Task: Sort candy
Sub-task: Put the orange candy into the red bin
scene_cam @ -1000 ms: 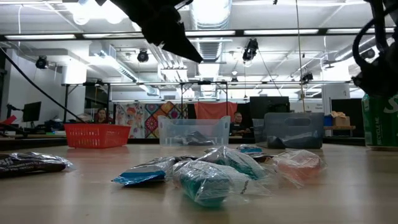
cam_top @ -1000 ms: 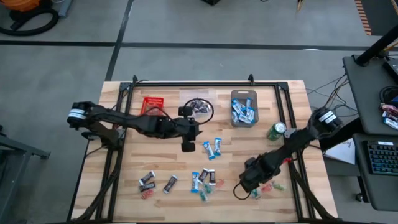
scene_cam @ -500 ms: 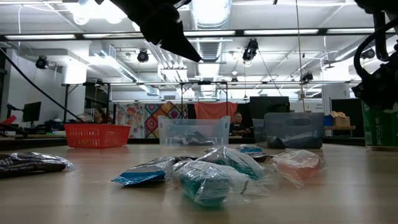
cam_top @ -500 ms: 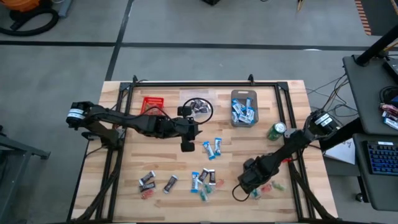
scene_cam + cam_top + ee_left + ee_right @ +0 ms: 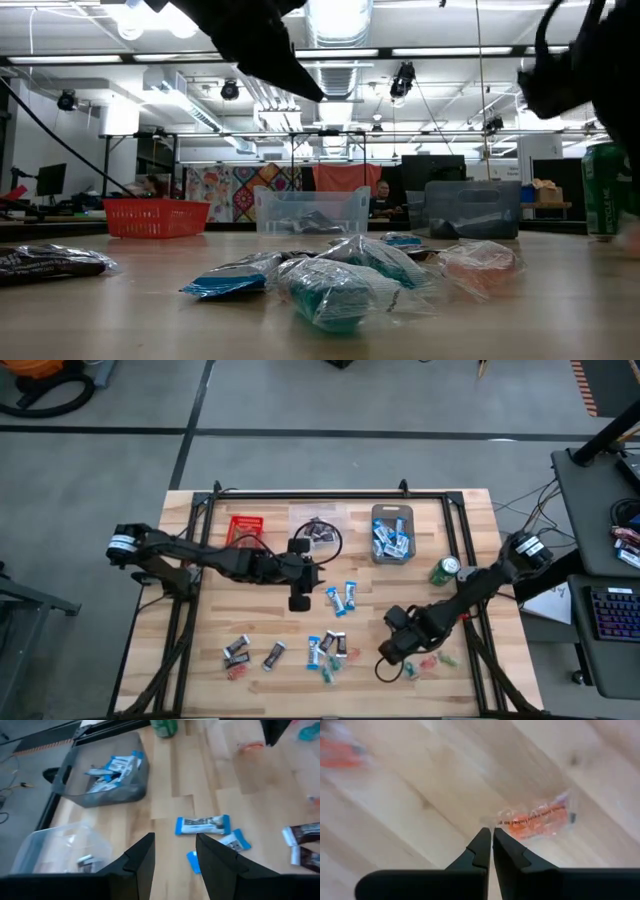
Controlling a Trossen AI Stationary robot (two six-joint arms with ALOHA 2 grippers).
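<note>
My right gripper (image 5: pixel 491 836) had closed on the corner of a red candy (image 5: pixel 536 821) wrapper at frame centre, to lift it for sorting; left gripper (image 5: pixel 174 851) hung part-open, empty

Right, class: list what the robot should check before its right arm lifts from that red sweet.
1. Right gripper shut: ok.
2. Red sweet actually pinched: cannot tell; the fingertips meet just at its wrapper's edge.
3. Left gripper open, mid-table, apart from the right arm: ok.
4. Red bin upright at the table's back: ok.
5. Green can close beside the right arm, enough clearance: cannot tell.
</note>
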